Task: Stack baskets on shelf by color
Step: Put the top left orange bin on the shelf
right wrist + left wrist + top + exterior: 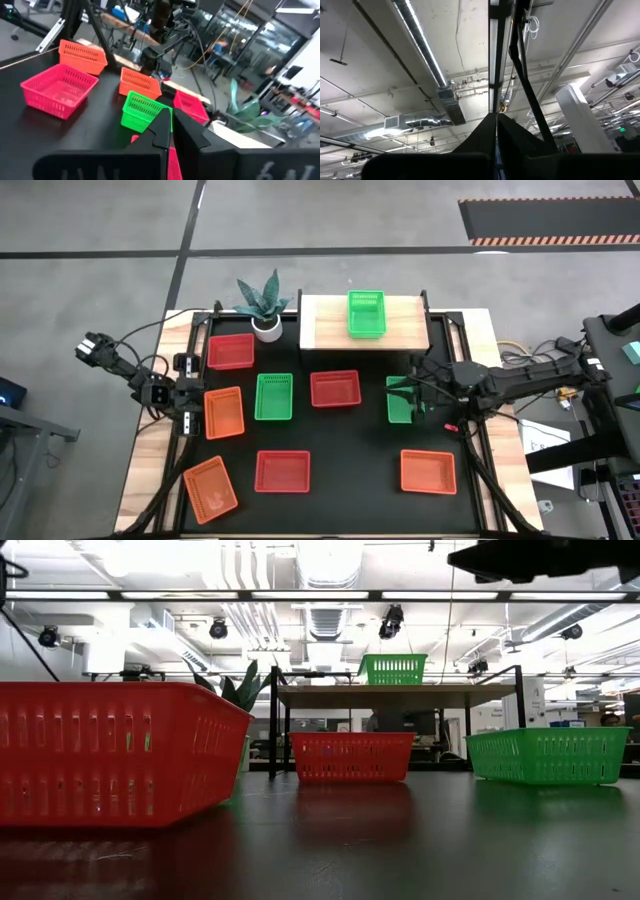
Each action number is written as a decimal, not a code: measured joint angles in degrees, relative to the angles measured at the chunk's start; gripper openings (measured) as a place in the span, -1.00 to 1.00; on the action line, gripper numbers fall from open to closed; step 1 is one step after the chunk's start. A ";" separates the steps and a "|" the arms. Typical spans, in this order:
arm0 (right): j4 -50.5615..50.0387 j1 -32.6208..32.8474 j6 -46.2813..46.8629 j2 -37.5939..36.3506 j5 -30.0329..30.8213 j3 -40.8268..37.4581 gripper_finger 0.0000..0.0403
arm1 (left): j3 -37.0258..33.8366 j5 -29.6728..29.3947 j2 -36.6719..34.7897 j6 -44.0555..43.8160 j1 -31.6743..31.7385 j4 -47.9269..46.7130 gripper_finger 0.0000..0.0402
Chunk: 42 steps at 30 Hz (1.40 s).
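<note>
on the shelf [325, 320], sitting alone: one green basket [366, 313]. over the surface [350, 470], hanging above another green basket [399, 402], right gripper [418, 396], jaws shut, holding nothing. resting at the left edge, left gripper [188, 420], jaws shut.

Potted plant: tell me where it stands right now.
In the high view the potted plant stands at the black mat's far left corner, just left of the pale-wood shelf and right behind a red basket.

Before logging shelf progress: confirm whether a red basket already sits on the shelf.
No. The high view shows only one green basket on the shelf; the red baskets lie on the black table.
</note>
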 joint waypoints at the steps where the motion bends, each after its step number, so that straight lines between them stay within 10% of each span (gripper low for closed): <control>1: 0.41 -0.01 -0.82 -1.14 0.04 -0.98 -0.95 | 0.77 0.00 0.94 0.00 0.00 0.00 -1.00; 15: 1.76 -0.02 -0.11 -19.05 -1.12 -8.53 -0.95 | 13.55 -5.63 16.74 -2.41 0.07 -0.12 -1.00; 24: 0.69 -0.02 0.14 -23.41 -0.83 -9.41 -0.95 | 22.16 -29.58 29.47 -15.00 0.09 -6.24 -1.00; 35: -0.37 -0.02 0.46 -23.43 -0.83 -9.42 -0.95 | 38.42 -36.35 31.76 -59.27 0.09 -67.31 -1.00; 42: -0.41 -0.02 0.15 -23.43 -0.83 -9.42 -0.95 | 50.55 -15.93 33.42 -73.97 0.30 -111.42 -1.00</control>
